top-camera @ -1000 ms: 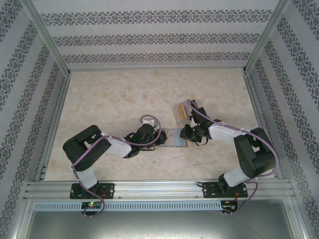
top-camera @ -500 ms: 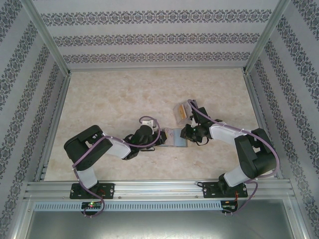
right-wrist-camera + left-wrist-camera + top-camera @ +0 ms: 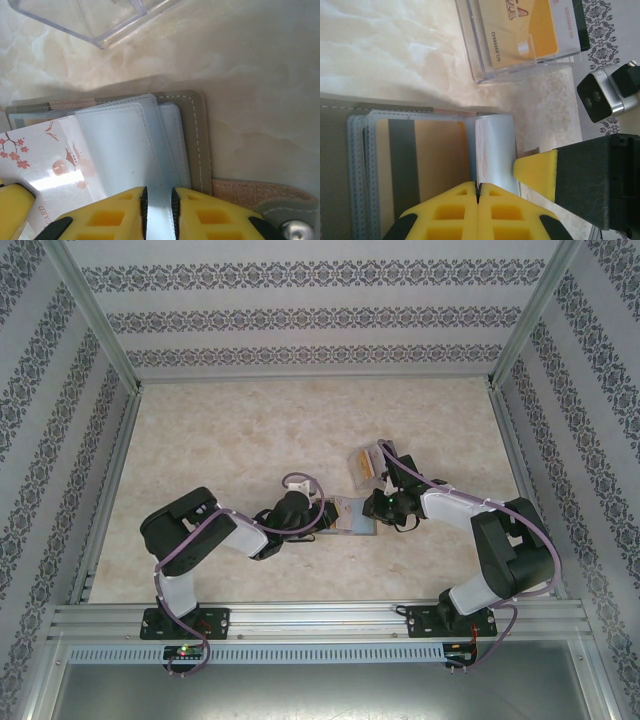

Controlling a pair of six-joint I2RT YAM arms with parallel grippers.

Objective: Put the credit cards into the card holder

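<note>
The card holder lies open between both grippers, tan-grey cover down and clear sleeves fanned up. My left gripper is shut on the edge of a white credit card with pink blossoms, which reaches in beside the sleeves. A gold card with a dark stripe sits in a sleeve on the left panel. From the other side, my right gripper is part open at one clear sleeve, and one of its fingertips touches the white card's far edge.
A small clear plastic box stands just beyond the holder with gold and white cards in it. The holder's strap with a metal snap sticks out to the right. Marble tabletop lies all round, fenced by patterned walls.
The left arm's elbow has swung right and its gripper has edged a little toward the holder. The right arm has hardly moved.
</note>
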